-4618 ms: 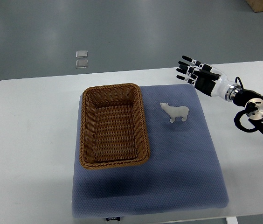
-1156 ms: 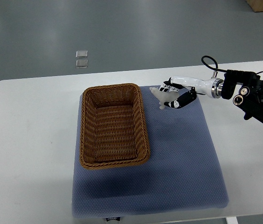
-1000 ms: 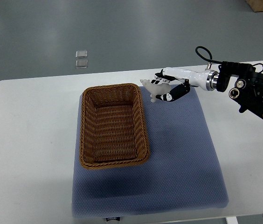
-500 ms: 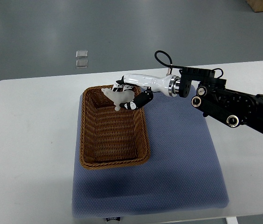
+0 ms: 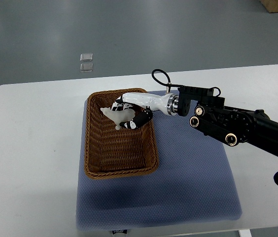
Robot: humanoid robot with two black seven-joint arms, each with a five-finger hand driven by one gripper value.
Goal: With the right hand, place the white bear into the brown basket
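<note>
The white bear (image 5: 113,115) is a small white figure held in my right hand (image 5: 127,117), head pointing left. The hand's fingers are curled around its body. The hand holds the bear above the far half of the brown wicker basket (image 5: 99,165), inside its rim. I cannot tell whether the bear touches the basket floor. The black right arm (image 5: 237,129) reaches in from the right edge across the blue mat. The left arm is out of view.
The basket sits on the left part of a blue-grey mat (image 5: 193,182) laid on a white table (image 5: 30,163). Two small clear squares (image 5: 86,62) lie on the grey floor beyond the table's far edge.
My right hand picked the bear up from the mat to the right of the basket and carried it left. In the last half second it moved further left and lower over the basket.
</note>
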